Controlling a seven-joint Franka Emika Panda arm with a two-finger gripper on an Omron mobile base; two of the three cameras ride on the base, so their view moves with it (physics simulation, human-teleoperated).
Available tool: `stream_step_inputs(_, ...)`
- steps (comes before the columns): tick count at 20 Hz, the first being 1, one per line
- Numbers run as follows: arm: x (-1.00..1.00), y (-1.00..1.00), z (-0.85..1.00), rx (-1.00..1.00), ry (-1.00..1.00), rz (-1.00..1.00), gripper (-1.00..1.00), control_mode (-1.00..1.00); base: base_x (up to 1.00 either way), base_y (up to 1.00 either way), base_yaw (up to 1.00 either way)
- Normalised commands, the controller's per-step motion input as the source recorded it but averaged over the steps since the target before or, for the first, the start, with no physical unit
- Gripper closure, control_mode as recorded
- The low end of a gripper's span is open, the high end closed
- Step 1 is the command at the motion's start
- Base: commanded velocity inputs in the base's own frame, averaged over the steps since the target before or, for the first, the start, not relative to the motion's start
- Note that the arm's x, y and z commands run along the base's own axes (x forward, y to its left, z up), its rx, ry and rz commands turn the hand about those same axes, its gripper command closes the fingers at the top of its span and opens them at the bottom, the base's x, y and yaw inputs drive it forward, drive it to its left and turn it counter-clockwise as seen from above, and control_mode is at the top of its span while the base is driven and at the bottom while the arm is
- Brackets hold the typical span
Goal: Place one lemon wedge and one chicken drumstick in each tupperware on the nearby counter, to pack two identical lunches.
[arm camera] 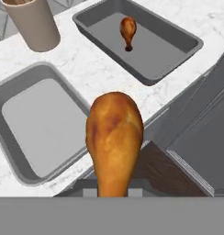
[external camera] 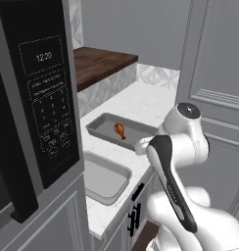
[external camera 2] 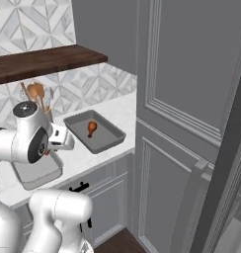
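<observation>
Hand view: jaws clenched on a chicken drumstick [arm camera: 114, 137] above the counter [arm camera: 109, 69] edge, near an empty tupperware [arm camera: 22, 92].

- Microwave [external camera: 31, 105]: dark door and keypad, clock lit, fills the near left.
- Dark wooden shelf [external camera: 99, 62] beyond the microwave, at the grey back wall [external camera: 136, 27].
- Geometric grey-white tile backsplash [external camera 2: 85, 84] under that shelf.
- Tall grey panelled door [external camera 2: 184, 108] right of the microwave, floor to top.
- Dark wood floor [external camera 2: 120, 243] at the foot of that door.
- Even, flat light; soft shadows.
</observation>
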Motion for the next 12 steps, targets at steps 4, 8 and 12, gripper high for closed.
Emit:
stream_step_inputs(4, 0.64, 0.75, -0.22, 0.01, 0.24, 0.27, 1.00, -1.00, 0.00, 0.00, 0.00)
stream_step_inputs(8, 0.49, 0.64, -0.18, 0.07, 0.20, 0.34, 1.00, -1.00, 0.00, 0.00, 0.00)
stream_step_inputs(12, 0.18, 0.95, -0.45, 0.01, 0.12, 0.35, 1.00, -1.00, 0.00, 0.00, 0.00)
